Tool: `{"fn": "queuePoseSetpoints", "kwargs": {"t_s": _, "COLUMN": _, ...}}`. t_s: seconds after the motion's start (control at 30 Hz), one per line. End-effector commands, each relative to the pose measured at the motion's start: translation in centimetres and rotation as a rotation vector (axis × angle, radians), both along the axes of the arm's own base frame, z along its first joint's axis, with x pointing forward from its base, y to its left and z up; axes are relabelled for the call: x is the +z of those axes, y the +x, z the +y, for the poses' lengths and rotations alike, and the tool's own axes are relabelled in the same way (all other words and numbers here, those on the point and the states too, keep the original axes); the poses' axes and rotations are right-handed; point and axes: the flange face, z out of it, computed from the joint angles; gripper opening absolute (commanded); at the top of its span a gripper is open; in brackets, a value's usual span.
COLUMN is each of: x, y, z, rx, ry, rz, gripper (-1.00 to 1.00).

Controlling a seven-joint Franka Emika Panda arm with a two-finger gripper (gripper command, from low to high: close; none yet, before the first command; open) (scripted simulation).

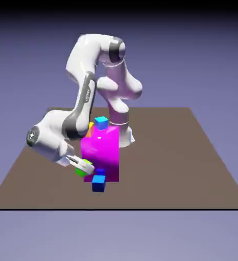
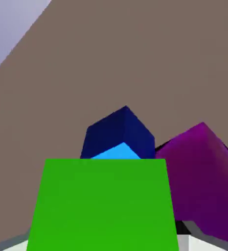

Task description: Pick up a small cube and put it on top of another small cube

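In the hand view the small green cube [image 2: 104, 206] fills the bottom of the picture, held between my fingers and hiding most of them. In the exterior view my gripper [image 1: 84, 165] is low over the table, shut on the green cube [image 1: 81, 172], just left of the tall magenta block [image 1: 100, 152]. The small royal-blue cube [image 1: 98, 182] lies on the table right beside the green one, at the magenta block's front foot. From the hand it shows just past the green cube as the blue cube [image 2: 118, 131], with the magenta block [image 2: 200, 171] to its right.
A cyan cube [image 1: 101, 122] and an orange cube [image 1: 92, 127] show behind the magenta block's top, near the robot's base. The brown table [image 1: 182, 163] stretches to the exterior view's right.
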Motion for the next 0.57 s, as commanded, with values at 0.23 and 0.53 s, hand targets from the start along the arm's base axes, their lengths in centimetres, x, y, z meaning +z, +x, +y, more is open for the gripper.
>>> {"fn": "queuePoseSetpoints", "kwargs": {"t_s": 0.23, "x": -8.2, "y": -4.1, "z": 3.4, "rx": 0.127, "ry": 0.041, "rz": 0.145, "gripper": -1.0}}
{"fn": "queuePoseSetpoints", "kwargs": {"t_s": 0.53, "x": -4.3, "y": -1.6, "z": 2.3, "rx": 0.127, "ry": 0.04, "rz": 0.146, "gripper": 1.0}}
